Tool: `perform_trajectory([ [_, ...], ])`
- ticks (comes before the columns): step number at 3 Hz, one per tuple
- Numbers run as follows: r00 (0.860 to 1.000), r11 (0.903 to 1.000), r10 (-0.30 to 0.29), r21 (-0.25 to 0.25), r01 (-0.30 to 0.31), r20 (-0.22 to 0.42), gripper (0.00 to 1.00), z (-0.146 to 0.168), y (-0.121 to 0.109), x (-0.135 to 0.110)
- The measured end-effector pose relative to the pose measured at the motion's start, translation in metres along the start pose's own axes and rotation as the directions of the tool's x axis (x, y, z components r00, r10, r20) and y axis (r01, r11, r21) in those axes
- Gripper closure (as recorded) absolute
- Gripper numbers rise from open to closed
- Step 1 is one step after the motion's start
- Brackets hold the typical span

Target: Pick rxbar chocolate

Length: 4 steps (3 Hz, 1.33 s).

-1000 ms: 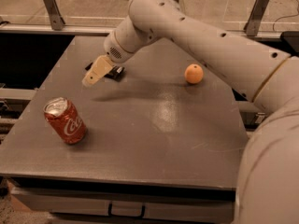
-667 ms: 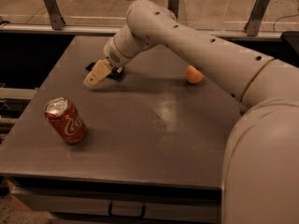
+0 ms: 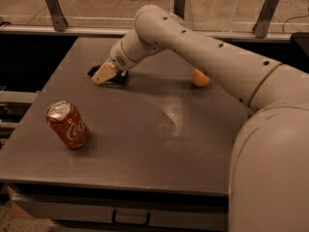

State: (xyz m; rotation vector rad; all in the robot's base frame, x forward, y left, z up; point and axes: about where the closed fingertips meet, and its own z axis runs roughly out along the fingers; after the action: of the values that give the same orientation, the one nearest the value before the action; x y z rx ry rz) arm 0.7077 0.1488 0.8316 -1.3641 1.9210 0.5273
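Reaching in from the lower right with one pale arm (image 3: 217, 62), bulky at the base and filling that whole corner. Stretching up and leftward in a long sloping line, dotted with small dark holes along the upper link. Bending sharply at the elbow near the top centre, then dropping down and left through a short wrist. Ending in the tan claw (image 3: 105, 74), tilted downward and to the left, set low at the far-left part of the tabletop (image 3: 159, 129), right down near the surface.
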Motion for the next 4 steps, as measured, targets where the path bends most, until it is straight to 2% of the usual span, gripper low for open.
perform_trajectory([
  [1, 0.999, 0.9997, -0.01, 0.024, 0.009, 0.033, 0.88, -0.016, -0.001, -0.008],
  [2, 0.995, 0.9988, -0.04, 0.031, 0.037, 0.088, 1.0, -0.04, 0.008, -0.028],
  [3, 0.976, 0.9945, -0.104, 0.028, 0.101, 0.192, 1.0, -0.078, 0.026, -0.069],
  [4, 0.929, 0.985, -0.168, 0.018, 0.172, 0.331, 1.0, -0.118, 0.046, -0.114],
])
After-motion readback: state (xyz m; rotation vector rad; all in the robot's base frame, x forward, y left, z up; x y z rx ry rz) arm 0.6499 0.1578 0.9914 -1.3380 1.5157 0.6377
